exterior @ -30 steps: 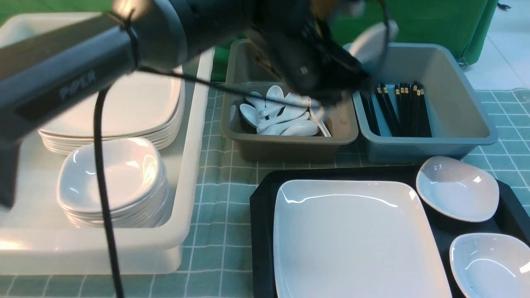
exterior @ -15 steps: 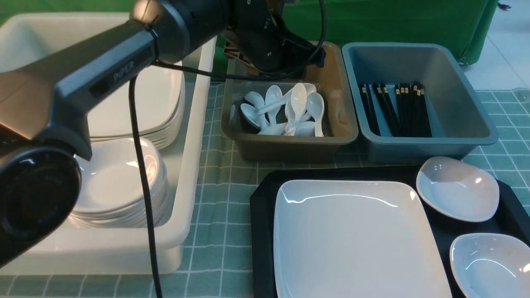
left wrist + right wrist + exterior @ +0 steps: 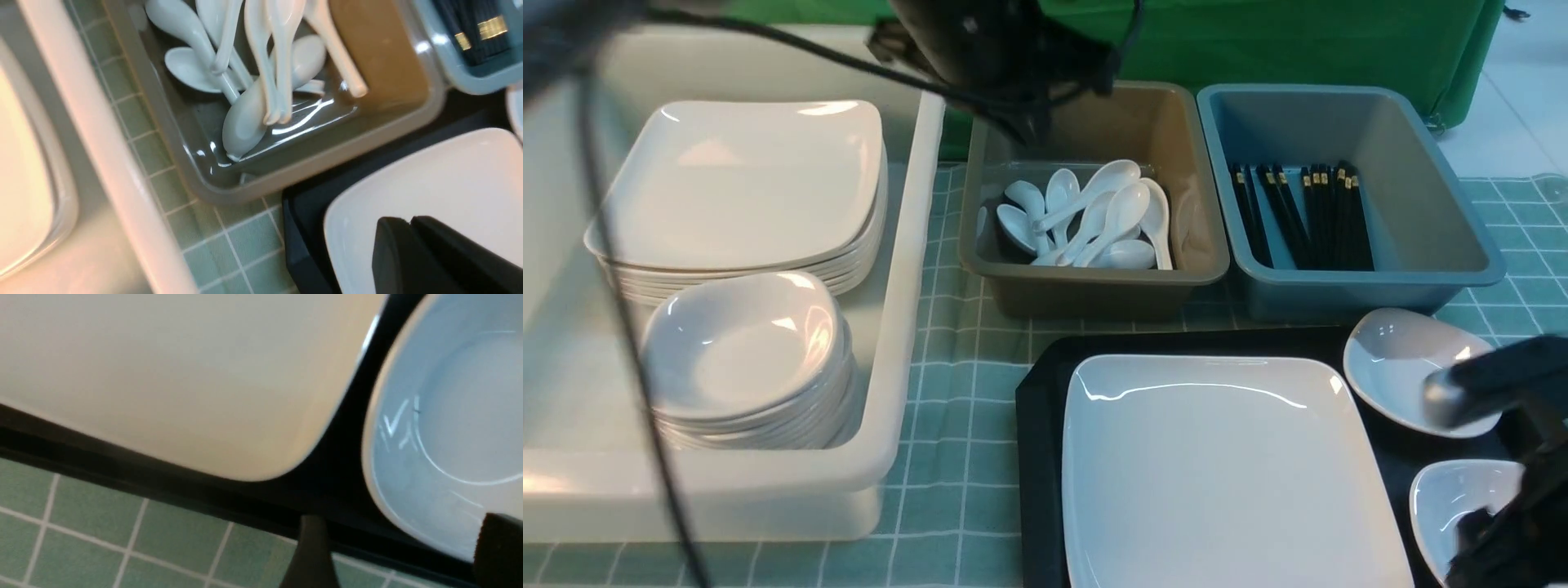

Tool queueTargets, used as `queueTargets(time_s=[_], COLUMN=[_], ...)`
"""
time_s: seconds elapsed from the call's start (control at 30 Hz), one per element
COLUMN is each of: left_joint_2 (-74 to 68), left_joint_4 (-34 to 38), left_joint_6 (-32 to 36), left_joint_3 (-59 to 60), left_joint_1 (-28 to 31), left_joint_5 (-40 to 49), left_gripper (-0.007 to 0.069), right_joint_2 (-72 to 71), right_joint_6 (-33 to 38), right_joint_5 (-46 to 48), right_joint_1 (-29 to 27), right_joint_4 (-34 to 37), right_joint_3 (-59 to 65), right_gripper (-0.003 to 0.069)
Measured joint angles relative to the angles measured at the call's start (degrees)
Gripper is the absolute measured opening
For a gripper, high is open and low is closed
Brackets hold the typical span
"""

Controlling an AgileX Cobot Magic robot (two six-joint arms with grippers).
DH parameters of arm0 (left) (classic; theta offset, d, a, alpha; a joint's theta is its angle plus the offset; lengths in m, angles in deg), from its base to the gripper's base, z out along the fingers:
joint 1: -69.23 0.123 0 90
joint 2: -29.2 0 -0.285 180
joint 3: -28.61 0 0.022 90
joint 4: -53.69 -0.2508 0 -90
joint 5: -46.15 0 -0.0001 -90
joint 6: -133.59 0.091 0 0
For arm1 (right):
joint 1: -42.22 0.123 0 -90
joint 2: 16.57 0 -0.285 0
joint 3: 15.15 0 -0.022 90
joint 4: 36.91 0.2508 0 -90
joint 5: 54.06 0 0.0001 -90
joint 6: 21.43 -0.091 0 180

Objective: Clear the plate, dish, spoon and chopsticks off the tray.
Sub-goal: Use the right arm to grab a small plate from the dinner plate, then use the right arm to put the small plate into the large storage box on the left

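Note:
The black tray (image 3: pixel 1039 425) carries the big white square plate (image 3: pixel 1217 465) and two small white dishes, one far (image 3: pixel 1396 363) and one near (image 3: pixel 1450 502). My right gripper (image 3: pixel 404 555) is open just above the near dish (image 3: pixel 449 416), whose rim lies between the two fingers (image 3: pixel 312 551). Blurred and high over the back of the brown bin (image 3: pixel 1094 290) is my left gripper (image 3: pixel 1023 126); in its wrist view the left gripper (image 3: pixel 410 222) is shut on nothing. Several white spoons (image 3: pixel 1094 216) lie in that bin. Black chopsticks (image 3: pixel 1307 216) lie in the blue-grey bin (image 3: pixel 1364 290).
A white tub (image 3: pixel 894 343) at the left holds a stack of square plates (image 3: pixel 743 180) and a stack of small dishes (image 3: pixel 743 351). A green checked cloth (image 3: pixel 964 359) covers the table. The left arm's cable (image 3: pixel 621 327) hangs across the tub.
My left arm has lifted away leftward from the brown bin, where the spoons have shifted and settled. The right arm has come into view over the near dish, jaws apart.

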Motion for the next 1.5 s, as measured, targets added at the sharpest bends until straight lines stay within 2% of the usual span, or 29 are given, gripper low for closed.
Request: queueTargets(time_s=[0.17, 0.33, 0.43, 0.47, 0.5, 0.53, 0.67, 0.87, 0.97, 1.13, 1.23, 1.3, 1.4, 1.5], left_joint_2=[11.16, 20.89, 27.95, 29.8, 30.51, 32.89, 37.71, 42.35, 42.64, 42.94, 43.94, 46.39, 49.95, 54.74], left_joint_4=[0.0, -0.41, -3.46, -5.12, -5.38, -7.2, -10.3, -22.03, -23.34, -20.52, -18.13, -13.28, -8.55, -5.81], left_joint_6=[0.01, -0.1, -3.42, -5.1, -5.36, -6.96, -10.74, -22.0, -23.08, -23.26, -23.1, -20.46, -17.23, -14.62], left_joint_3=[11.35, 22.88, 29.32, 31.17, 31.72, 33.42, 36.41, 41.43, 42.8, 48.91, 53.8, 57.76, 58.88, 58.93], left_joint_1=[0.0, 0.0, 0.0, 0.0, 0.0, 0.0, 0.0, 0.06, 0.73, 5.08, 9.87, 16.95, 23.06, 29.99], left_joint_5=[-2.53, -6.37, -7.59, -7.64, -7.64, -7.39, -6.31, -0.58, 0.27, 0.1, -1.88, -4.66, -6.74, -8.76], left_gripper=[0.0009, 0.0009, 0.0009, 0.0009, 0.0009, 0.0009, 0.0009, 0.0009, 0.0009, 0.0009, 0.0009, 0.0011, 0.0011, 0.0011], right_joint_2=[6.32, 11.37, 14.57, 15.56, 15.65, 15.78, 13.99, 3.75, -0.57, -5.51, -4.86, -1.63, 2.16, 8.44], right_joint_6=[-6.89, -8.96, -9.91, -9.98, -9.98, -10.2, -10.64, -12.53, -12.7, -9.37, -4.68, 1.47, 4.09, 6.76], right_joint_5=[-4.88, -7.72, -8.05, -7.98, -7.97, -7.88, -5.62, 1.22, 2.9, 5.85, 5.96, 5.65, 5.04, 3.76], right_joint_1=[3.31, 3.45, 3.45, 3.5, 3.51, 3.9, 4.53, 4.59, 4.59, 4.59, 4.66, 6.59, 10.0, 16.37], right_joint_4=[-8.87, -11.3, -11.79, -11.79, -11.84, -12.35, -12.61, -12.41, -10.04, -4.5, 1.39, 8.34, 10.97, 11.69], right_joint_3=[1.57, 1.57, 1.57, 1.57, 1.57, 1.15, 0.0, -5.12, -7.94, -17.75, -23.51, -30.69, -37.11, -45.72], right_gripper=[0.0531, 0.0526, 0.0444, 0.0359, 0.0331, 0.0246, 0.0223, 0.0076, 0.0067, 0.0067, 0.0067, 0.0067, 0.0067, 0.0067])
